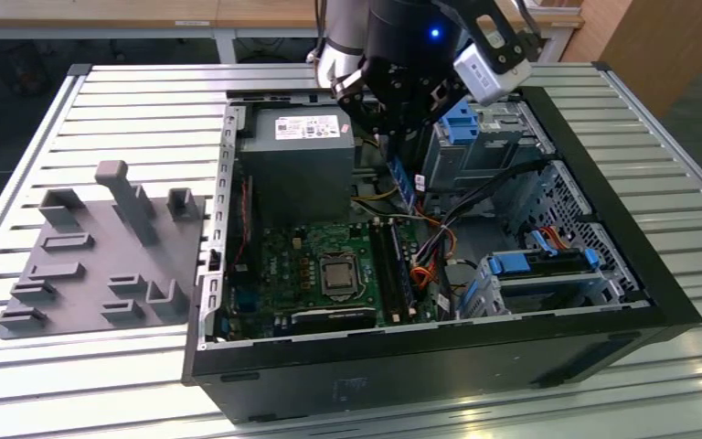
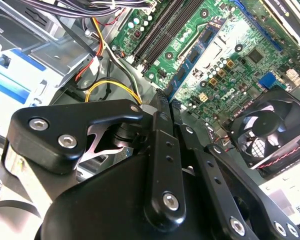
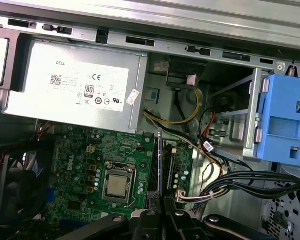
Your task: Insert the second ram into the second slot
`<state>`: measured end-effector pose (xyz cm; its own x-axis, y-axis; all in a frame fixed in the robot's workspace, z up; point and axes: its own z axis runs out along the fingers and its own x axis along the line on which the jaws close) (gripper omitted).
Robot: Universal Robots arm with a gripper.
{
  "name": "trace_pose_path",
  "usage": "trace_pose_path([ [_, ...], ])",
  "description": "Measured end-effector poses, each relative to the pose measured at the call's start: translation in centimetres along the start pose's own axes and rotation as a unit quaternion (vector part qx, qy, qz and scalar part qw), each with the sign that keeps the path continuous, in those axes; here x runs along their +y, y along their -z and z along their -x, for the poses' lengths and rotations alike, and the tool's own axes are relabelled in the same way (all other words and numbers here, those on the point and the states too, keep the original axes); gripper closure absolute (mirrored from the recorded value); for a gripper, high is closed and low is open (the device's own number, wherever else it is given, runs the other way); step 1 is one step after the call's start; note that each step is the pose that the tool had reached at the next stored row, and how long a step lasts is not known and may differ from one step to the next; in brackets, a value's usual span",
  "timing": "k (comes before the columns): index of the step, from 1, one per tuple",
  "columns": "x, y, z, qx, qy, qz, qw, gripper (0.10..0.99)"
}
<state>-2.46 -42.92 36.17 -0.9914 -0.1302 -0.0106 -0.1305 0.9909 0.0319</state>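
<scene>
step: approaching slot, insertion pending | gripper (image 1: 398,152) clamping second ram (image 1: 406,180), hovering at 12 o'clock of memory slots (image 1: 395,265) in the exterior view | next: probably needing edge-over-slot alignment

Blue-green second ram (image 1: 409,180), green motherboard (image 3: 80,165).
</scene>
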Motion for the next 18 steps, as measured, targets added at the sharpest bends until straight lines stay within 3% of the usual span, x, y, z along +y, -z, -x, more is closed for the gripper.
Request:
trace_pose_path([
  [18, -0.02, -0.45, -0.01, 0.0000, -0.001, -0.0001, 1.0000, 0.949],
])
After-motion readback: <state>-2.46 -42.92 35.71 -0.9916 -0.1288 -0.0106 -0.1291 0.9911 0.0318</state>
